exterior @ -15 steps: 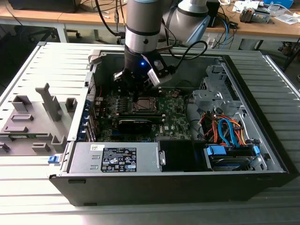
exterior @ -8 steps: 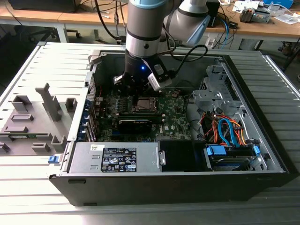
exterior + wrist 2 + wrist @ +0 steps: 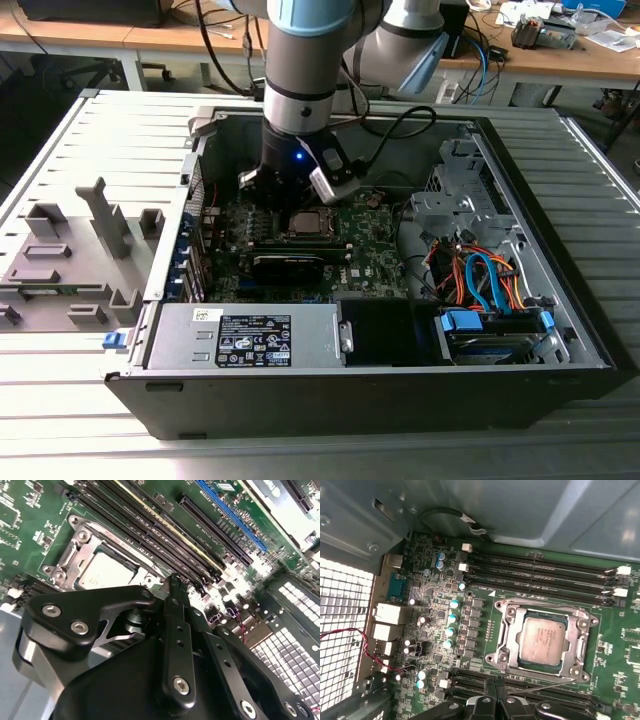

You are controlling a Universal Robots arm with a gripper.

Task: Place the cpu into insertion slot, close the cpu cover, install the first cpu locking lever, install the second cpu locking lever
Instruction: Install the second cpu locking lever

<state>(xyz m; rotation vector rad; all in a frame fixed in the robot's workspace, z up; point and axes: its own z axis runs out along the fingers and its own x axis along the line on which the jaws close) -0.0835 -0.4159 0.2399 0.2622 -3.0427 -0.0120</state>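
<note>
With the silvery-grey square cpu already seated in the dark metal-rimmed insertion slot just beyond the black gripper, fingers together, empty: lever stage; next calls for hooking a locking lever.

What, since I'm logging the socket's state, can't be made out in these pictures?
- Second wrist view: the pincer hides one side of the cpu cover and part of the cpu.
- Exterior view: the insertion slot is too small to show any lever's position.
- First wrist view: it is unclear whether the thin rod beside the cover is latched.
</note>
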